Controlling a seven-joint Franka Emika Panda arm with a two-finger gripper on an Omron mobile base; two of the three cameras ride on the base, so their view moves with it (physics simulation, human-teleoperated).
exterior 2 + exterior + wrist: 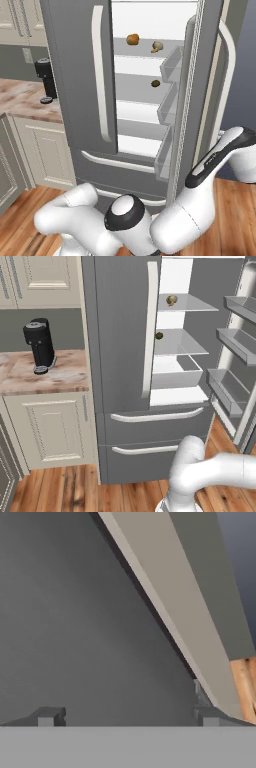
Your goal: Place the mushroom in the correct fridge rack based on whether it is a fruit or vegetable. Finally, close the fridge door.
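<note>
mushroom (157, 46) on top fridge rack (150, 50), tool (125, 717) open

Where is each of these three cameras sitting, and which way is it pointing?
Left base view: behind the arm to its left, facing the open fridge and the coffee machine; the white arm rises at lower right.
Right base view: behind the arm to its right, facing the fridge's open door; the arm fills the bottom.
Hand view: on the hand, close against a grey fridge panel; the open gripper shows at the bottom.
Both base views share the mushroom on the top shelf.
</note>
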